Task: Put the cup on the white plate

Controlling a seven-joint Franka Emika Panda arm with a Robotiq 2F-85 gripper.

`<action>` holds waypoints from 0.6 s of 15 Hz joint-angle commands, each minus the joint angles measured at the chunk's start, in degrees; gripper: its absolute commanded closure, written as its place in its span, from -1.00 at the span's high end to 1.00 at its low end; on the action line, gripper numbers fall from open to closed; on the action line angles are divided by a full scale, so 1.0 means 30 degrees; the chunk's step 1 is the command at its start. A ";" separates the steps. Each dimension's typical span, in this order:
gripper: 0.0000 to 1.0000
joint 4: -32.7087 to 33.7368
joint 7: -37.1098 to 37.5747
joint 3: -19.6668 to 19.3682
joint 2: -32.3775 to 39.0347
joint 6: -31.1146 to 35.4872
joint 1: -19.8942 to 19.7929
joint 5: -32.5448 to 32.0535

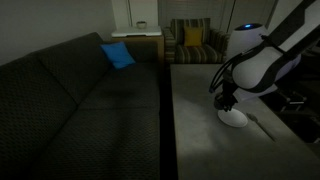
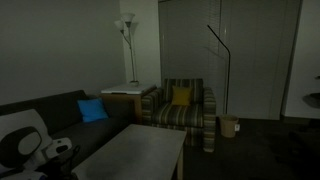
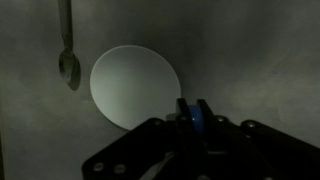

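Note:
In the wrist view my gripper (image 3: pixel 192 108) is shut on the blue cup (image 3: pixel 194 122), which shows as a blue sliver between the two dark fingers. The white plate (image 3: pixel 134 86) lies on the grey table just beyond and to the left of the fingertips, with nothing on it. In an exterior view the gripper (image 1: pixel 227 100) hangs just above the white plate (image 1: pixel 235 119) at the table's far right side. In an exterior view only the white arm (image 2: pixel 20 140) and part of the dark gripper show at the lower left.
A metal spoon (image 3: pixel 67 60) lies on the table left of the plate. A dark sofa (image 1: pixel 70 100) with a blue cushion (image 1: pixel 117 55) borders the table (image 1: pixel 215 140). A striped armchair (image 2: pixel 180 110) and a floor lamp (image 2: pixel 127 40) stand behind.

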 commanded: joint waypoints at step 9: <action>-0.93 -0.2791 -0.0092 0.0993 0.0152 0.3898 -0.3098 0.2804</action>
